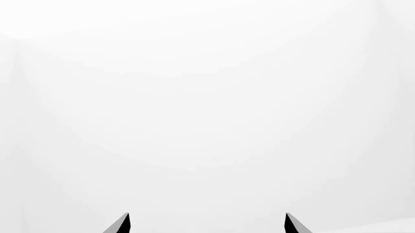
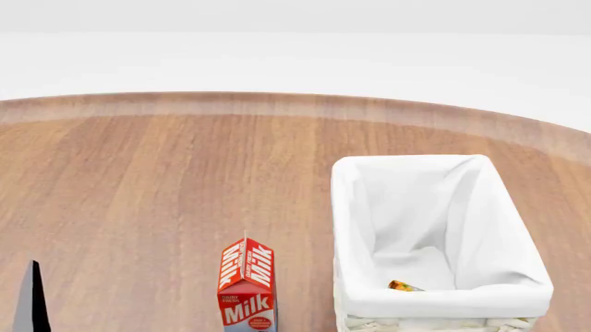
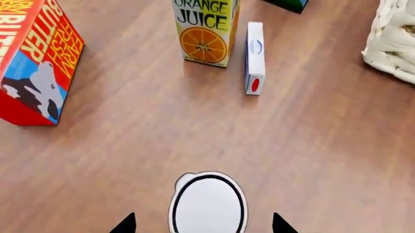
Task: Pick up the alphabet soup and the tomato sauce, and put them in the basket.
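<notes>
White filled nearly all of my left wrist view: only the two dark fingertips of the left gripper showed, set wide apart with nothing between them, pointing at a blank pale surface.

From the head camera I saw the wooden table and, on the right, the basket with its white cloth liner; something small and orange-yellow lay on the liner's floor near the front wall, too little visible for me to name. A red carton reading "Milk" stood upright just left of the basket.

In the right wrist view, the right gripper hung over the table, fingertips spread, with a can's silvery-white top between them; I could not tell contact, nor which can. Beyond stood an "ORANGE JUICE" carton, a small white box beside it, and a red butter box.
</notes>
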Controlling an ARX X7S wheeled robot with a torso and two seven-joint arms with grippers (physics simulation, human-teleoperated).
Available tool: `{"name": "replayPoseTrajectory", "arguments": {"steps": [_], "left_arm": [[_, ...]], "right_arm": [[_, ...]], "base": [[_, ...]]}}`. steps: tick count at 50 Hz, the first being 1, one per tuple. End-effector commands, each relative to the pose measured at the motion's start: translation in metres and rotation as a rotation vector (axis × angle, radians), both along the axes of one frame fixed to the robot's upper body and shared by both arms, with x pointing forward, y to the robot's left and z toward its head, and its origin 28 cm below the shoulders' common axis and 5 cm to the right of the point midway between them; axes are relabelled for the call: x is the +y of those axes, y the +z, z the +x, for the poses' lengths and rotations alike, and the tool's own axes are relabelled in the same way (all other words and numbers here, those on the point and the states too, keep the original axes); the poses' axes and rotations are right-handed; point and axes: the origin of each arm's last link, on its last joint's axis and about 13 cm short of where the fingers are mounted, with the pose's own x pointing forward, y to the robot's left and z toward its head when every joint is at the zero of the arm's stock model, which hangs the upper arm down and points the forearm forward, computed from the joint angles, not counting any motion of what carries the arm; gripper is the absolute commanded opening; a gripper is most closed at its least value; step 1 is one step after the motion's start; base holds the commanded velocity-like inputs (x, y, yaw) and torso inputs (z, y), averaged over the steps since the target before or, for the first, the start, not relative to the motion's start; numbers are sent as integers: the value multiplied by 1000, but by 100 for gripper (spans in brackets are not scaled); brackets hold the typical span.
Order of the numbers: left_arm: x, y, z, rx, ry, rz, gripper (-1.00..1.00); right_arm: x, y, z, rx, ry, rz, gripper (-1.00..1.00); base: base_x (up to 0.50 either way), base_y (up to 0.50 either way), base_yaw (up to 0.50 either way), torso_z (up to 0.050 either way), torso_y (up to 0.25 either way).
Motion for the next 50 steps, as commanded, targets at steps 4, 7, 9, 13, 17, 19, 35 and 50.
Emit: {"name": "replayPoseTrajectory", "arguments": {"steps": [4, 7, 9, 13, 17, 19, 35, 50], "left_arm": [[1, 0, 0, 1, 4, -4, 100], [1, 0, 0, 0, 3, 1, 100], [1, 0, 0, 0, 2, -2, 100], [1, 0, 1, 0, 1, -2, 100], [1, 0, 1, 0, 2, -2, 100], [1, 0, 1, -2, 2, -1, 100], [1, 0, 1, -2, 1, -2, 100], [1, -2, 1, 1, -1, -3, 100]], "right_arm": [[-2, -9, 10, 2, -15, 9, 100], [0, -10, 9, -2, -5, 8, 100], [2, -11, 8, 4, 4, 12, 100], [3, -13, 9, 2, 11, 10, 100], [4, -16, 11, -1, 9, 10, 100], [4, -21, 12, 0, 8, 9, 100], [6, -32, 17, 24, -1, 17, 100], [7, -44, 16, 47, -8, 27, 100]], "base": [[0, 0, 0, 0, 0], [0, 0, 0, 0, 0], [0, 0, 0, 0, 0], [0, 0, 0, 0, 0], [0, 0, 0, 0, 0], [0, 0, 0, 0, 0], [0, 0, 0, 0, 0], [0, 0, 0, 0, 0]]}}
